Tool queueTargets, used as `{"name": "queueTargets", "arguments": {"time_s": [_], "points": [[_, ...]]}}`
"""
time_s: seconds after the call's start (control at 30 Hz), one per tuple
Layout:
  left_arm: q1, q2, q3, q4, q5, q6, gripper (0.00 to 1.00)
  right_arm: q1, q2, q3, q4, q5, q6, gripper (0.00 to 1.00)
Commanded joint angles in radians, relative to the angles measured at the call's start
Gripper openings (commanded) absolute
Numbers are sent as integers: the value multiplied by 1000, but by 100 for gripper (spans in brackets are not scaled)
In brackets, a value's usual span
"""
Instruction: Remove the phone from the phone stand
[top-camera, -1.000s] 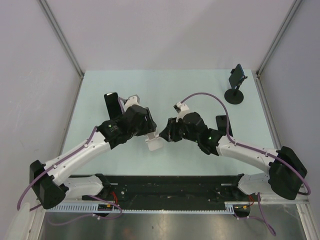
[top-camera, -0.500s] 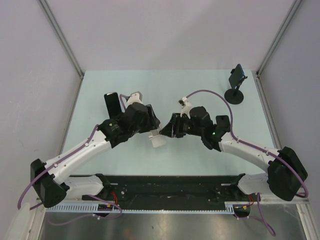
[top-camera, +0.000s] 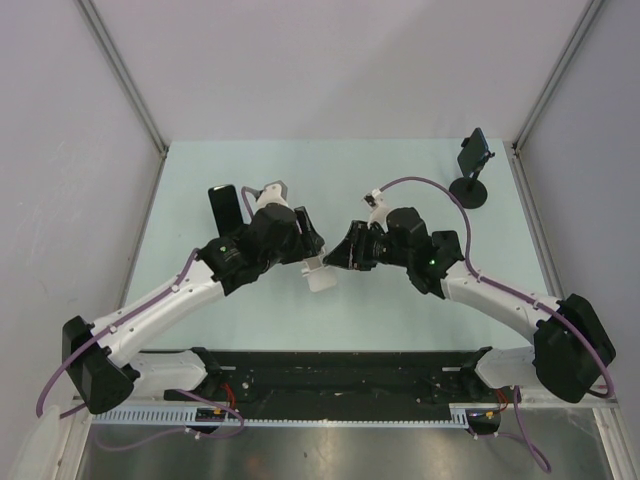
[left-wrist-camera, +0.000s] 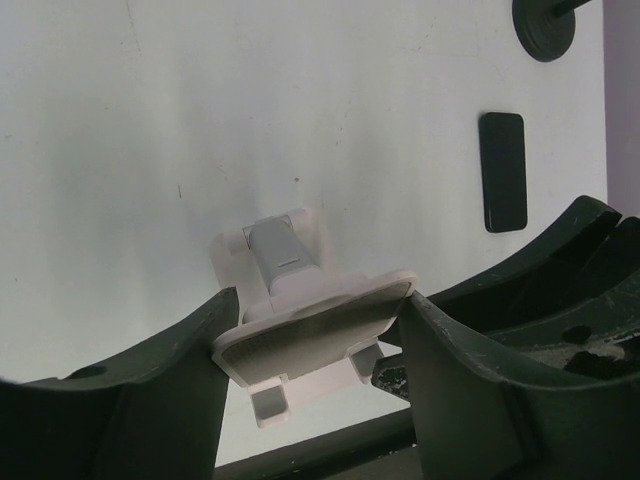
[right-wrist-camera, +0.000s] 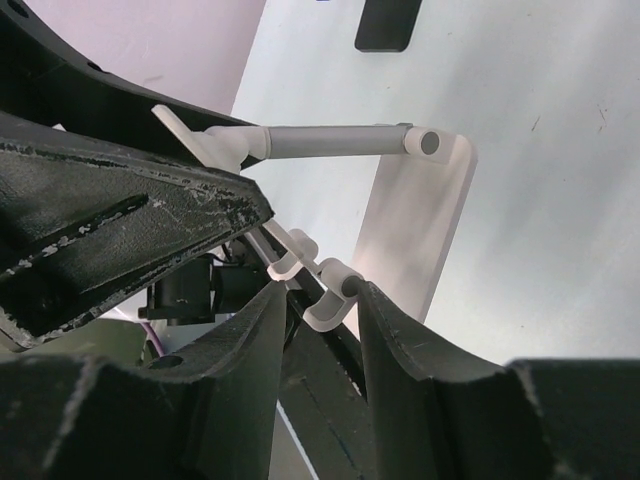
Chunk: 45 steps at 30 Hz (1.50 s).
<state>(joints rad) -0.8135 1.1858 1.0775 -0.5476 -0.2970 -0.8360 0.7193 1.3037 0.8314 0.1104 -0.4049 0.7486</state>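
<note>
Both arms meet at the middle of the desk (top-camera: 400, 170), right over the white stand (top-camera: 320, 279). The left end effector (left-wrist-camera: 318, 325) is clamped across the stand's plate, one finger against each side edge. The right end effector (right-wrist-camera: 322, 300) is part open around the little hooks at the plate's lip. A phone (top-camera: 222, 208) lies flat toward the left edge, and a second phone (left-wrist-camera: 502, 170) lies flat by the right arm. At the far right corner, a black stand (top-camera: 469, 192) carries a dark slab (top-camera: 473, 152).

black stand base (left-wrist-camera: 545, 25) cropped by top edge, dark phone (right-wrist-camera: 388, 25) fully in view
</note>
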Motion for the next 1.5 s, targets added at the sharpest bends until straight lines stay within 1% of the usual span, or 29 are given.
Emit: {"name": "queueTargets", "arguments": {"time_s": [0.0, 0.2, 0.47, 0.6, 0.8, 0.9, 0.93, 1.0, 1.03, 1.07, 1.1, 1.13, 1.17, 1.23, 1.27, 1.3, 1.33, 1.4, 1.43, 1.47], "points": [[-15, -5, 58, 87, 36, -17, 0, -18, -17, -9, 51, -51, 32, 40], [-27, 0, 55, 95, 33, -32, 1, -50, -23, -28, 31, -72, 37, 40], [-46, 15, 59, 110, 25, -45, 0, -89, -35, -57, 57, -121, 44, 40], [-52, 21, 62, 118, 25, -46, 0, -90, -43, -63, 106, -170, 55, 38], [-62, 32, 59, 143, 21, -63, 1, -112, -49, -81, 127, -199, 74, 34], [-65, 37, 62, 158, 18, -69, 1, -129, -55, -90, 132, -213, 77, 29], [-67, 37, 62, 159, 15, -68, 0, -133, -58, -94, 133, -216, 77, 24], [-67, 37, 61, 166, 12, -64, 1, -147, -61, -104, 150, -221, 78, 18], [-67, 37, 61, 167, 9, -60, 3, -150, -64, -113, 156, -221, 77, 9], [-67, 35, 59, 172, 4, -43, 9, -162, -61, -117, 163, -222, 75, 3], [-67, 37, 59, 173, 1, -32, 13, -167, -60, -120, 169, -232, 75, 0], [-67, 35, 58, 175, -5, -20, 18, -173, -57, -121, 176, -236, 77, 0], [-67, 28, 55, 176, -20, 1, 27, -182, -47, -121, 195, -238, 75, 0], [-64, 14, 48, 181, -37, 23, 39, -190, -37, -121, 222, -245, 93, 0], [-59, 5, 47, 184, -44, 53, 57, -193, -26, -121, 259, -247, 100, 0], [-53, 0, 47, 190, -44, 73, 65, -198, -18, -121, 274, -244, 106, 0], [-44, -2, 42, 205, -41, 96, 81, -202, -11, -121, 296, -239, 106, 0], [16, -14, 35, 222, 11, 143, 92, -214, 24, -112, 345, -223, 116, 0], [86, -17, 19, 241, 56, 146, 99, -222, 38, -91, 359, -221, 133, 0], [126, -31, 12, 251, 143, 146, 100, -234, 70, -81, 367, -215, 139, 0]]}}
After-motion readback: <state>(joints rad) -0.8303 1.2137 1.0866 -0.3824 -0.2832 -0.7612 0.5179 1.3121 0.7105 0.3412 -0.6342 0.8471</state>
